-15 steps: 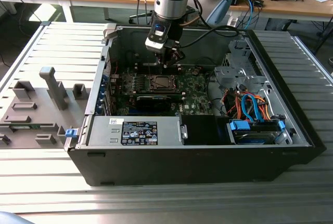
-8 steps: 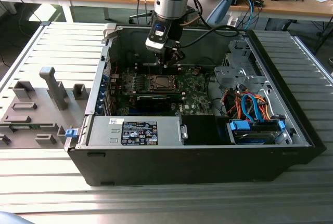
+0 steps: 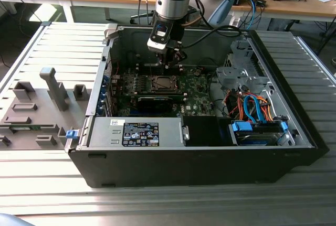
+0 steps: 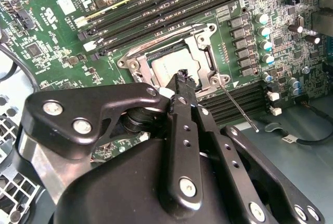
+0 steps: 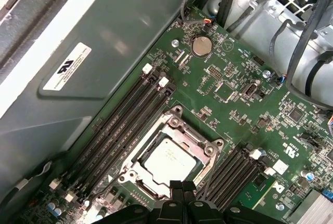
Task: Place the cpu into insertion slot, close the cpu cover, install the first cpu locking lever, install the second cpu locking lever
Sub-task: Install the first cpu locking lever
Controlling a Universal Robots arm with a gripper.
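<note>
One arm reaches down into the open case (image 3: 184, 165) on the ribbed tabletop (image 3: 52, 42). Its end effector (image 3: 170, 62) hangs just above the green board (image 3: 198, 87), toward the far wall, fingers (image 4: 179, 130) clenched together with nothing seen between them. In both wrist views the cpu (image 5: 169, 159) lies in the insertion slot (image 5: 149, 146), with the cpu cover (image 5: 195, 130) down flat around it — silver top showing through the window. A thin locking lever (image 4: 237, 104) slants from the socket's corner over the black memory slots (image 4: 171, 5).
</note>
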